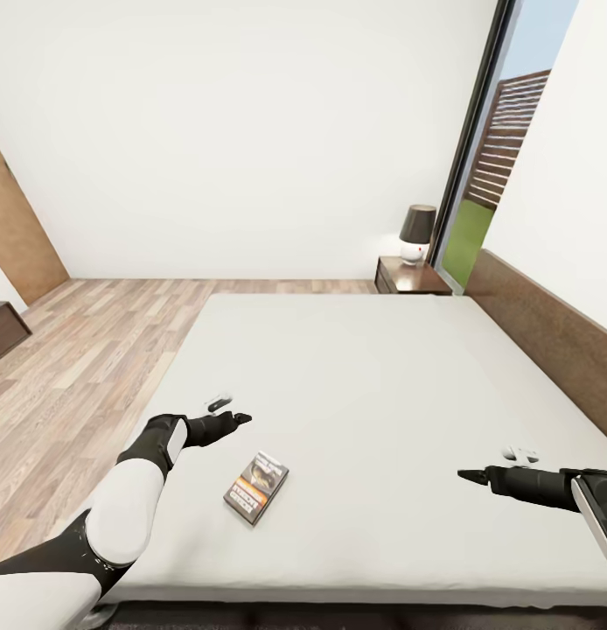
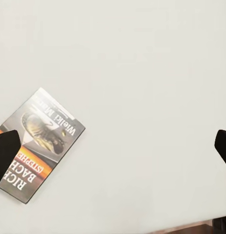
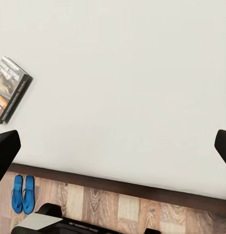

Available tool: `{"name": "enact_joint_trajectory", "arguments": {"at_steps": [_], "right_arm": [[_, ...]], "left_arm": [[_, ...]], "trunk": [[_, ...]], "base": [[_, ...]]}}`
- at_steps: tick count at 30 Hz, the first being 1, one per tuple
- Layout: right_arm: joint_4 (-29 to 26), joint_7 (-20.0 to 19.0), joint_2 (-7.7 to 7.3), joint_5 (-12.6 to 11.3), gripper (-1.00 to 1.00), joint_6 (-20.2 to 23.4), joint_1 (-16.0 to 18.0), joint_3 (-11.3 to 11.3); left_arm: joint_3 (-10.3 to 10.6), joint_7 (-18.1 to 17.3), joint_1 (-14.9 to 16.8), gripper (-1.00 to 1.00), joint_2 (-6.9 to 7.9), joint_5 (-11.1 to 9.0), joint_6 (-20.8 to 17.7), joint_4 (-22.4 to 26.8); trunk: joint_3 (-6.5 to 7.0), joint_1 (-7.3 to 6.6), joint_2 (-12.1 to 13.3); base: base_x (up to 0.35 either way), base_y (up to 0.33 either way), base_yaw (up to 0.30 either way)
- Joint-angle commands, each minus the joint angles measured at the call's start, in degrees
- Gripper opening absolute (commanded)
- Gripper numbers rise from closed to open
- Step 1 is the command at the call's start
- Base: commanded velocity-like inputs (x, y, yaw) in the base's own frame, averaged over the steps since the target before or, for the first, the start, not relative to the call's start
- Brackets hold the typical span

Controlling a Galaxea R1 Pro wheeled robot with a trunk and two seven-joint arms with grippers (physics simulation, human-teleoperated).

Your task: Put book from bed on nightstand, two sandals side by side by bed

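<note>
I hover my left gripper [image 1: 236,419] near the book [image 1: 256,486] on the bed [image 1: 382,376], fingers apart; both grippers' fingers apart, empty. Next I must grab it.

A paperback book [image 2: 42,144] lies face up on the light-grey mattress of the bed [image 2: 152,73], near its near side edge, and carries the only lettering legible here. In the left wrist view, white type along the top of the cover reads "Wielki Mar", the rest running out of reach. Below the cover photo, on the orange band, "(STEPHE" shows in small white capitals. Larger white capitals beneath it read "RIC" and "BACH", both cut off by a dark fingertip [image 2: 5,151]. In the head view and the right wrist view the book's [image 1: 256,486] cover lettering is too small to read.
</note>
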State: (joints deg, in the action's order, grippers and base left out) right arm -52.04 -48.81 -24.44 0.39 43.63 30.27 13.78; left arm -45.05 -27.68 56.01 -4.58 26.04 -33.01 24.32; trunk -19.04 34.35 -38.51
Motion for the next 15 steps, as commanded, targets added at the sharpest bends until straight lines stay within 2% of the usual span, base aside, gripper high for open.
{"name": "enact_joint_trajectory", "arguments": {"at_steps": [1,15], "right_arm": [[-0.02,-0.24,0.02,0.04,1.0,0.4,0.05,0.1],[0.0,-0.24,0.01,0.05,1.0,0.4,0.05,0.1]], "left_arm": [[-0.48,-0.44,0.06,1.0,-0.08,0.59,-0.3,0.14],[-0.48,-0.44,0.06,1.0,-0.16,0.59,-0.3,0.11]], "trunk": [[-0.18,0.01,-0.08],[-1.45,0.01,-0.08]], "base": [[0.0,0.0,0.0],[0.0,0.0,0.0]]}}
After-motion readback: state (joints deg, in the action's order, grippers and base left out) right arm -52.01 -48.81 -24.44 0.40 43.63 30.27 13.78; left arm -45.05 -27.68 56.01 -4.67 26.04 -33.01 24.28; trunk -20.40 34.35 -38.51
